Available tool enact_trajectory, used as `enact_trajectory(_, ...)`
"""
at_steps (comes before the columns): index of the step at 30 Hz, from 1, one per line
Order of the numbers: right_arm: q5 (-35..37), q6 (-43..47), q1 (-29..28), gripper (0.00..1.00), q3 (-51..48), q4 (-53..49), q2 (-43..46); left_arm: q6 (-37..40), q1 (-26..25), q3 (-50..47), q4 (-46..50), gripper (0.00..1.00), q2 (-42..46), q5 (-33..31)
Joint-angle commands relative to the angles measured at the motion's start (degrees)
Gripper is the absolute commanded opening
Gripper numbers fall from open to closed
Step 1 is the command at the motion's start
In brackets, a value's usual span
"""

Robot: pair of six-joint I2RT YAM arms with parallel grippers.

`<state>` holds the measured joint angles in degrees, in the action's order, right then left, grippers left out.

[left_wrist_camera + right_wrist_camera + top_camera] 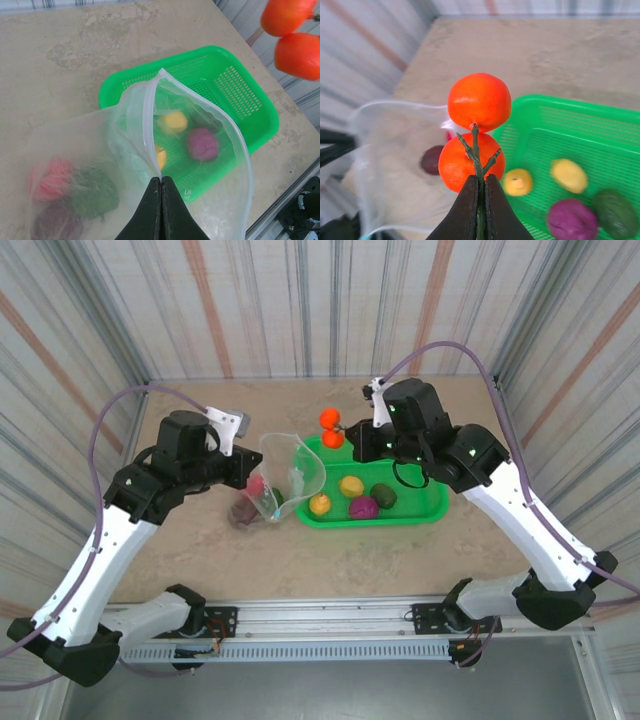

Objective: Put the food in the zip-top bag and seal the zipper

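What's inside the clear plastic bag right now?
Three show through the zip-top bag: a pink-red piece, a dark green piece and a maroon piece. The film blurs them, so anything beneath them cannot be made out.

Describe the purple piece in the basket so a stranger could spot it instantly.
Start at the green mesh basket right of the table's middle. Four pieces lie in it; the purple food sits at its near edge, between a yellow piece and a dark green one. It is the only purple piece there.
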<state>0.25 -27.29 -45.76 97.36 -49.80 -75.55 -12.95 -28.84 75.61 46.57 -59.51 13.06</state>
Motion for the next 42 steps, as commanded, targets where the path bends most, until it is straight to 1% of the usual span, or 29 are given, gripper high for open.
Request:
enact_trajectory(1, -4.12, 2.56, -3.55, 0.0, 2.76, -0.47, -3.05, -1.35, 0.6, 0.52, 0.28, 0.0, 0.82, 1.91)
enact_trajectory(4, -4.15, 3.1, -6.05, 0.0, 3.32, -0.34, -6.14, -1.71, 0.72, 0.85, 0.21, 0.0, 0.8, 2.46)
enact_trajectory(10, -3.98, 2.3, -7.88, 0.0, 2.44, 0.41, -12.82, -1.99, 0.99, 1.21, 0.18, 0.0, 1.06, 2.9)
enact_trajectory(13, -4.08, 1.01, -7.97, 0.0, 2.96, 0.43, -16.57, -1.81, 1.08, 1.22, 0.14, 0.0, 0.91, 3.14)
enact_trajectory(20, -5.05, -4.51, -8.12, 0.0, 11.59, -1.23, -28.03, -1.73, 1.24, 0.42, -0.23, 0.0, 1.03, 3.36)
enact_trajectory(23, -5.35, -7.34, -8.14, 0.0, 12.94, -1.06, -32.11, -1.81, 1.42, 0.16, -0.43, 0.0, 1.15, 3.46)
enact_trajectory(29, -5.34, -10.28, -8.12, 0.0, 13.73, 0.28, -35.49, -1.73, 1.68, 0.15, -0.43, 0.0, 1.29, 3.78)
enact_trajectory(30, -5.39, -10.42, -8.12, 0.01, 13.69, 0.54, -35.61, -1.73, 1.76, 0.2, -0.35, 0.0, 1.19, 3.8)
enact_trajectory(32, -5.31, -10.53, -8.08, 0.28, 13.65, 0.76, -35.48, -1.64, 1.86, 0.32, -0.41, 0.0, 1.17, 3.94)
enact_trajectory(33, -5.33, -10.5, -8.09, 0.37, 13.28, 1.11, -35.1, -1.62, 1.88, 0.39, -0.36, 0.0, 1.16, 3.93)
enact_trajectory(36, -5.16, -10.5, -8.04, 0.43, 11.91, 2.33, -33.55, -1.44, 1.95, 0.32, -0.39, 0.0, 1.11, 4.07)
enact_trajectory(37, -5.01, -10.5, -8.03, 0.43, 11.59, 2.48, -32.99, -1.46, 1.95, 0.32, -0.36, 0.0, 1.06, 4.09)
enact_trajectory(40, -5.01, -10.44, -7.77, 0.42, 10.97, 2.34, -31.24, -1.29, 1.95, 0.32, -0.32, 0.0, 1.07, 4.04)
enact_trajectory(42, -5.59, -10.33, -7.44, 0.38, 10.72, 2.38, -29.46, -1.29, 2.13, 0.17, -0.24, 0.0, 1.07, 3.98)
